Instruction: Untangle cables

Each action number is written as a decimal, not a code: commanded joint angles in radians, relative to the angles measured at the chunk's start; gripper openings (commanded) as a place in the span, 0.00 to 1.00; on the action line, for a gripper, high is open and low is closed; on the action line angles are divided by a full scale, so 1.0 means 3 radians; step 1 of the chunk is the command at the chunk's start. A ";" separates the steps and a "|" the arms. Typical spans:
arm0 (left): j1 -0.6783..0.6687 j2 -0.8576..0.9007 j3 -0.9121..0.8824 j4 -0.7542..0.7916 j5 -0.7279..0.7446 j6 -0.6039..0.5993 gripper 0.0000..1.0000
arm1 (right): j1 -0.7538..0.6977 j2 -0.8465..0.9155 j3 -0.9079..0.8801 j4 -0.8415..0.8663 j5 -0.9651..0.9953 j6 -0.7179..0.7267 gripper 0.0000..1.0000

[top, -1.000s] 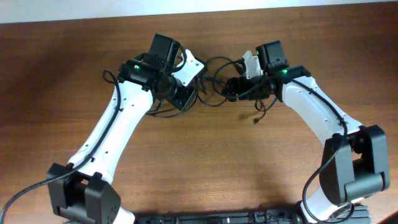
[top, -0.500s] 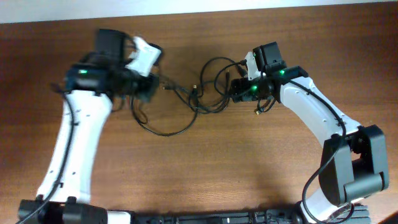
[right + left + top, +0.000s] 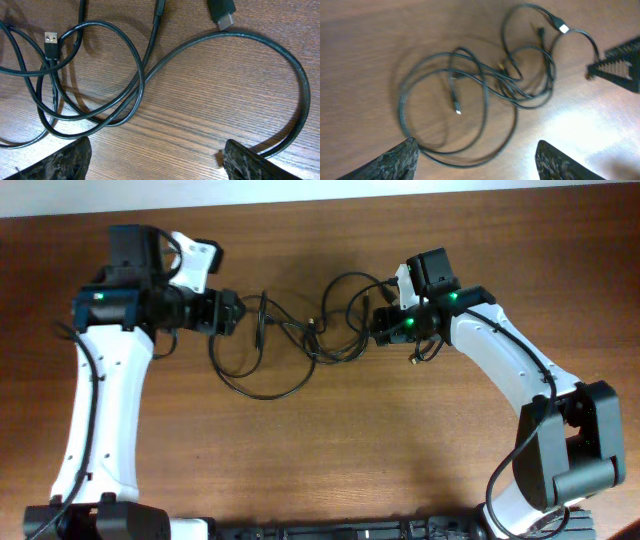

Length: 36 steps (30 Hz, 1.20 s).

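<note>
The cables (image 3: 318, 345) lie as a loose black tangle on the wooden table between my two arms, with a wide loop (image 3: 262, 392) spread toward the left. My left gripper (image 3: 236, 312) hovers open at the tangle's left end. In the left wrist view the cables (image 3: 512, 90) lie ahead of the left gripper (image 3: 477, 162), and one loop runs just past its left finger (image 3: 395, 161). My right gripper (image 3: 376, 326) stands open at the tangle's right end. In the right wrist view the right gripper (image 3: 155, 162) straddles bare wood, with a thick cable (image 3: 300, 100) curving by its right finger (image 3: 250, 162).
A silvery USB plug (image 3: 51, 39) and a broader black plug (image 3: 223, 15) lie among the loops. Another silvery plug (image 3: 563, 28) sits at the tangle's far end. Bare wooden table (image 3: 330, 460) lies in front of the arms.
My left arm has swung left and drawn a cable out with it, then opened its jaws and released it. The tangle is spread wider to the left. The right arm has barely moved.
</note>
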 commanded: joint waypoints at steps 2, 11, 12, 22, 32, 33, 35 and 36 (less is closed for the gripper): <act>-0.0294 0.0233 0.0032 -0.0163 0.0065 -0.0046 0.70 | 0.0018 0.0019 0.0024 -0.0014 0.0005 -0.0038 0.84; -0.0720 0.0814 0.0032 -0.0243 0.0057 -0.0057 0.63 | 0.0018 0.0019 0.0024 -0.0039 0.0008 -0.0037 0.84; -0.0759 0.0860 0.0032 -0.0242 0.0058 -0.0074 0.63 | 0.0018 0.0019 0.0024 -0.0041 0.0006 -0.0038 0.84; -0.1151 0.1471 0.0032 -0.0025 0.0058 -0.0930 0.67 | -0.0505 0.0018 0.0028 -0.0301 0.0170 0.0314 0.78; -0.1362 0.1769 0.0032 0.0512 0.0094 -0.2743 0.70 | -0.1156 0.0018 0.0028 -0.0593 -0.0095 0.0196 0.81; -0.1389 0.1787 0.0032 0.0561 0.0092 -0.2865 0.70 | -0.1158 0.0018 0.0028 -0.0600 -0.0095 0.0187 0.81; -0.1446 0.1818 0.0032 0.0609 0.0070 -0.3023 0.69 | -0.1158 0.0018 0.0028 -0.0613 -0.0095 0.0187 0.81; -0.1469 0.1830 0.0032 0.0614 0.0032 -0.3076 0.67 | -0.1158 0.0018 0.0028 -0.0614 -0.0095 0.0187 0.81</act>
